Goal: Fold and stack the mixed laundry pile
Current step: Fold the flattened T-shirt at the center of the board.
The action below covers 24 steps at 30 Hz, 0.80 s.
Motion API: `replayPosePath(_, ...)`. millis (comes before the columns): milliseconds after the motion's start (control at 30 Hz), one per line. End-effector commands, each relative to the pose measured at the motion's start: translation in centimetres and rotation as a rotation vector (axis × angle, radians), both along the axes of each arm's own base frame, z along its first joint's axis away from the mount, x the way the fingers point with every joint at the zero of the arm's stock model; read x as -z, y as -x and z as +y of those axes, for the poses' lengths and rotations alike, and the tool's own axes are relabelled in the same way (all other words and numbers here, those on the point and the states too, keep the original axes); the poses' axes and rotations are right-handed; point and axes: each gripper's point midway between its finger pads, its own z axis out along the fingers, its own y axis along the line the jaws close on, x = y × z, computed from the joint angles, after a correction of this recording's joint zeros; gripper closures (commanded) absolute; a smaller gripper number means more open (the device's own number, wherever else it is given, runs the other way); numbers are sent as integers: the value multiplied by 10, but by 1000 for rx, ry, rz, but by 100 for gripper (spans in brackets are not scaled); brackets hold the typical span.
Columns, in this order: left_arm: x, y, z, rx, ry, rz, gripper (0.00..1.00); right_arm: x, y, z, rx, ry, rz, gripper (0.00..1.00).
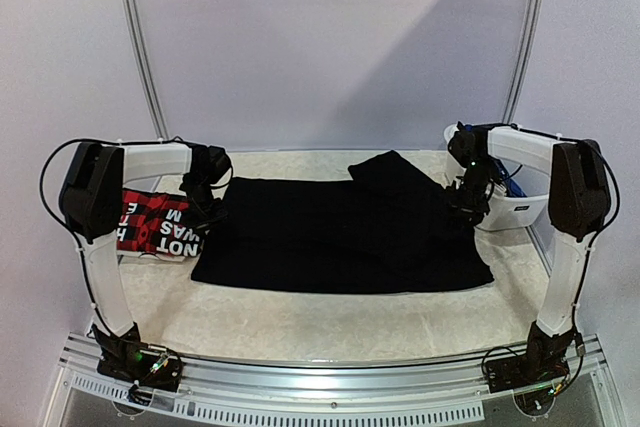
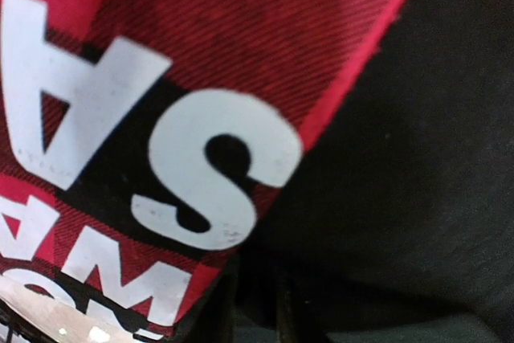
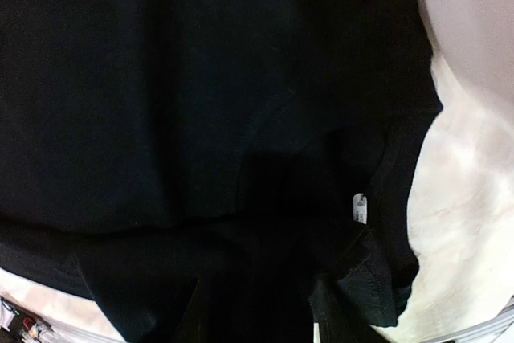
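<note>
Left arm [image 1: 105,282]: white tube links, bulky black joint housings behind the black left claw [image 1: 205,209].
Right arm [image 1: 565,277]: same colours.
Cables [image 1: 41,182]: thin, black.
Bases [image 1: 135,359]: black, green lights.

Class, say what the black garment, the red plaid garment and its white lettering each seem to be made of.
Black garment: soft matte fabric, weave unclear; it lies limp, folded. Red plaid garment: woven cloth, diagonal ribs visible. White lettering: flat opaque print, seemingly.

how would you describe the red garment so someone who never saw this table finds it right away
Start from the big black garment spread across the middle of the table. At its left edge lies a smaller piece, the red-black plaid garment. It alone is red and carries large white block letters.
</note>
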Motion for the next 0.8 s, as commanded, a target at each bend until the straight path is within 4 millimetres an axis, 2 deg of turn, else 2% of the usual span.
replayPosePath(0,-25,-20,-2,-67,42,-114,76,-18,-23,-11,32,17,-65,49)
replayPosePath(233,-53,-29,-11,-86,99,-235,51,-55,-44,1,15,-48,-165,34)
replayPosePath(333,-62,-29,-14,-71,107,-274,38,-71,-47,2,3,-60,-206,31)
replayPosePath(400,-68,-29,-17,-47,108,-308,34,-79,-44,1,-4,-58,-224,30)
replayPosePath(500,-74,-23,-19,-1,93,-333,28,-86,-35,-1,-8,-64,-249,29)
replayPosePath(600,-76,-12,-21,64,59,-334,27,-92,-19,-2,-12,-87,-284,29)
replayPosePath(700,-78,-4,-35,170,53,-348,29,-86,1,8,-26,-169,-294,31)
replayPosePath(767,-76,4,-44,235,42,-341,30,-79,22,16,-30,-242,-291,35)
